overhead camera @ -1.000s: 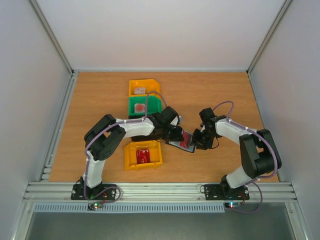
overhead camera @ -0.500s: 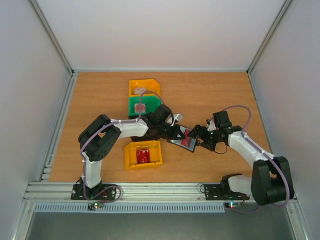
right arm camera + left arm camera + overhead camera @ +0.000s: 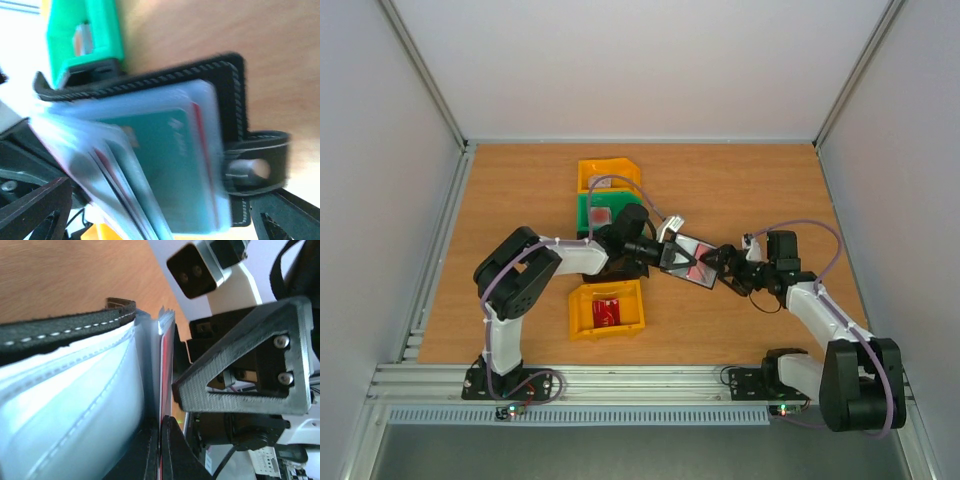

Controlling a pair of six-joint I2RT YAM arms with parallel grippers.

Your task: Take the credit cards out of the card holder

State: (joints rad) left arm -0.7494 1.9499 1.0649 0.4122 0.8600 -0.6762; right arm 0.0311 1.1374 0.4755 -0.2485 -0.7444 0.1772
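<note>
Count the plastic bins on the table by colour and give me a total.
Yellow open-top plastic bins: 2
Green open-top plastic bin: 1
Black plastic bin: 1
Total: 4 bins in view

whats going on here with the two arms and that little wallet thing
The left gripper is shut on the card holder and holds it up with its sleeves fanned open. The right gripper faces it with jaws open, close to the sleeves but not gripping anything. A teal card sits in the front sleeve, so there are cards left to pull. A red card lies in the near yellow bin.
</note>
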